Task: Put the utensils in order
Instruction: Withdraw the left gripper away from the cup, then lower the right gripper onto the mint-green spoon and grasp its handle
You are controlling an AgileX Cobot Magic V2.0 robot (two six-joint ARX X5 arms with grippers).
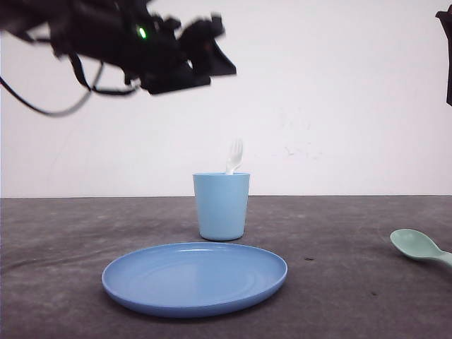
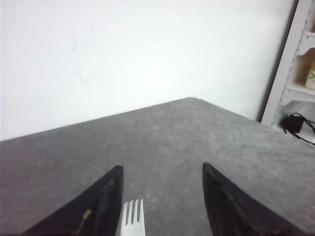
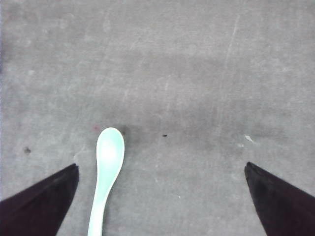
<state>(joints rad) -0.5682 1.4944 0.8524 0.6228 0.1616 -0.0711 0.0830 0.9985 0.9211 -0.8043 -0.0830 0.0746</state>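
Note:
A small white fork [image 1: 234, 156] stands tines-up in the light blue cup [image 1: 222, 205] at the table's middle. My left gripper [image 1: 206, 55] hangs high above and to the left of the cup, apart from it. In the left wrist view the left gripper [image 2: 162, 169] is open, and the fork's tines [image 2: 133, 219] show low between the fingers, close to one of them. The mint-green spoon [image 1: 421, 248] lies flat on the table at the far right. My right gripper [image 3: 161, 167] is wide open above the spoon [image 3: 106, 172], which lies nearer one finger, untouched.
A round blue plate [image 1: 195, 276] sits in front of the cup, near the table's front edge. The grey table [image 1: 70, 240] ends at a white wall behind. A piece of the right arm [image 1: 446, 56] shows at the upper right edge. White shelving [image 2: 300, 73] stands beyond the table's corner.

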